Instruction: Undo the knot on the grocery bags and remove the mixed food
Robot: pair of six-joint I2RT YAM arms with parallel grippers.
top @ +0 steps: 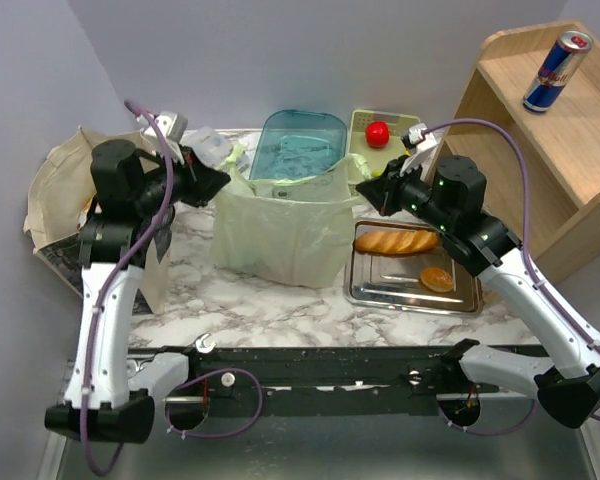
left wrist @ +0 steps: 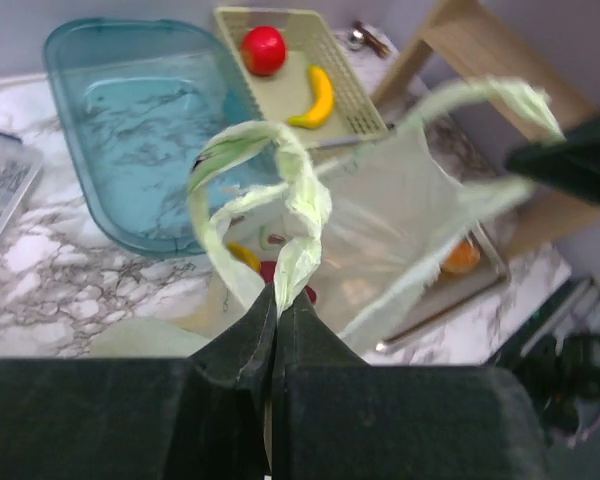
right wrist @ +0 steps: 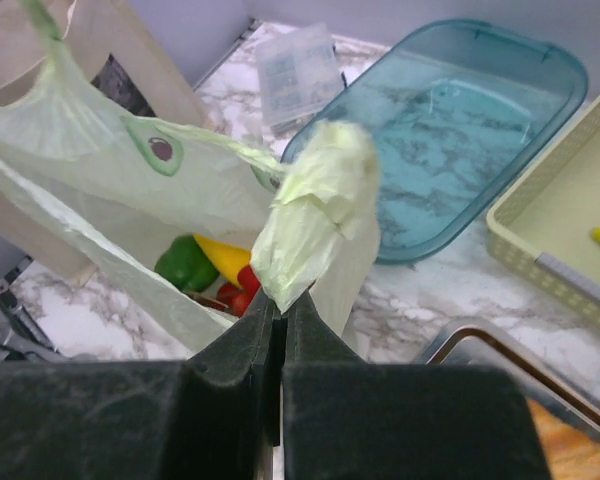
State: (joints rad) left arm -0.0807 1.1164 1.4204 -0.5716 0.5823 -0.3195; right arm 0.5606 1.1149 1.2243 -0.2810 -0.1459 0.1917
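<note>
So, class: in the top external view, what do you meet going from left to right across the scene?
Beige canvas tote → pale green bag → metal tray holding the bread loaf → drink can on the wooden shelf.

A robot lab bench dressed as a kitchen: bare walls (top: 280, 50) close around a marble-look table (top: 270, 300), left arm (top: 105, 300) and right arm (top: 540, 300) bolted to a rail (top: 330, 365) in front of the tub (top: 298, 145), with basket (top: 365, 150), tray (top: 410, 292) and wooden shelf (top: 540, 170) to its right.

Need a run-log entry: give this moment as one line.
left gripper: shut on left handle | right gripper: shut on right handle | green bag: mouth spread open | food: inside
</note>
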